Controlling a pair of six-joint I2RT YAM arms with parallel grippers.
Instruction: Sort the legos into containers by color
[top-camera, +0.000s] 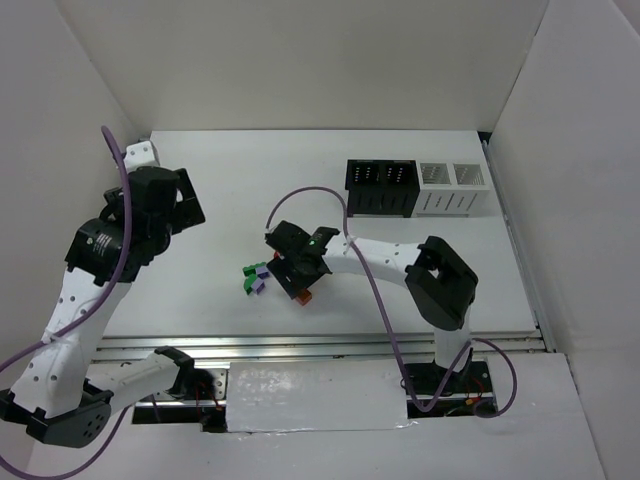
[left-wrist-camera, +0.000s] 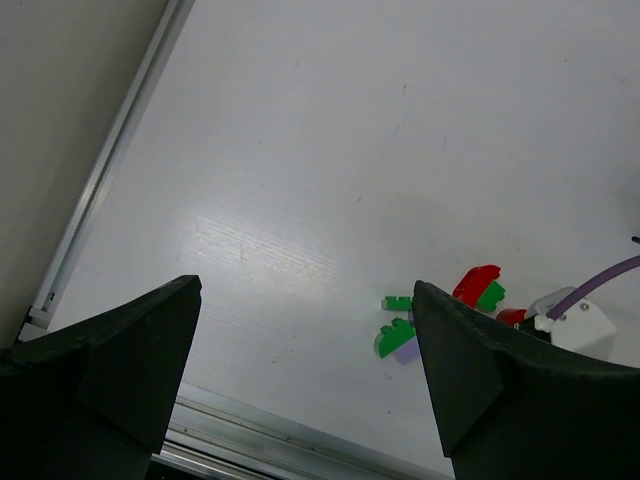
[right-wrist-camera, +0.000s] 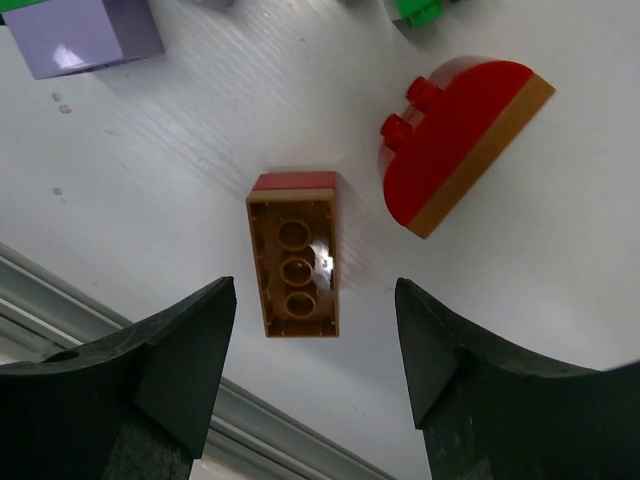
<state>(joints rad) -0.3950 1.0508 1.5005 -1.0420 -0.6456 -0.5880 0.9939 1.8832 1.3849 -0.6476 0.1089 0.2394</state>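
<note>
My right gripper (top-camera: 300, 280) hovers open over the lego pile at the table's middle. In the right wrist view a brown-orange brick (right-wrist-camera: 293, 255) lies upside down just beyond and between my open fingers, a red rounded brick (right-wrist-camera: 455, 140) on a tan base to its right, a light purple brick (right-wrist-camera: 80, 35) at top left. Green and purple bricks (top-camera: 258, 277) lie left of the gripper. The containers (top-camera: 416, 186), two black and two white, stand at the back right. My left gripper (top-camera: 185, 205) is open and empty, held high at the left; its view shows green bricks (left-wrist-camera: 397, 335).
A metal rail (top-camera: 320, 345) runs along the table's near edge. White walls enclose the table on three sides. A purple cable (top-camera: 375, 300) loops along the right arm.
</note>
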